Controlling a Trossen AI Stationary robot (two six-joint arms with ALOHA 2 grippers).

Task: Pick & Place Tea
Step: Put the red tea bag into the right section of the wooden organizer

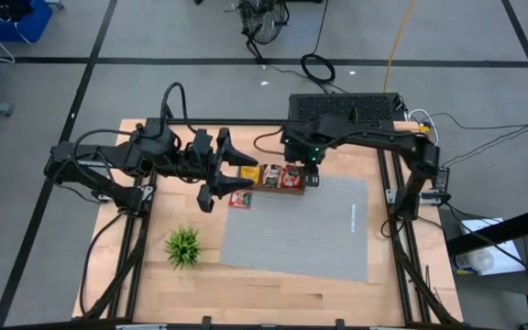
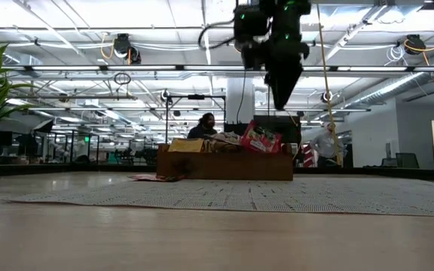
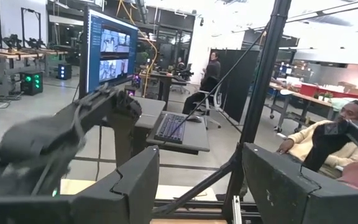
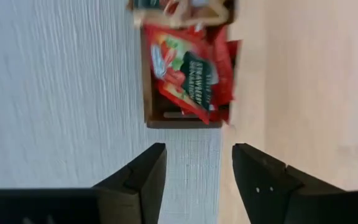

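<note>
A small wooden tray [image 1: 270, 186] holds several tea packets, red [image 1: 291, 175] and yellow-orange [image 1: 248, 171]; it stands at the far edge of a grey mat [image 1: 301, 229]. One red packet [image 1: 239, 199] lies flat by the mat's far left corner, outside the tray. My right gripper [image 1: 312, 180] hangs open above the tray's right end, fingers pointing down; in its wrist view [image 4: 194, 155] the tray end [image 4: 185, 121] and a red packet [image 4: 188, 68] lie beyond the fingertips. My left gripper [image 1: 220, 170] hovers open to the left of the tray, pointing level; its wrist view [image 3: 201, 168] sees only the room.
A small green plant [image 1: 183, 246] stands on the wooden table [image 1: 273, 284] left of the mat, near the front. A black box [image 1: 342, 107] sits at the table's far edge. People sit and stand in the room beyond [image 2: 206, 124].
</note>
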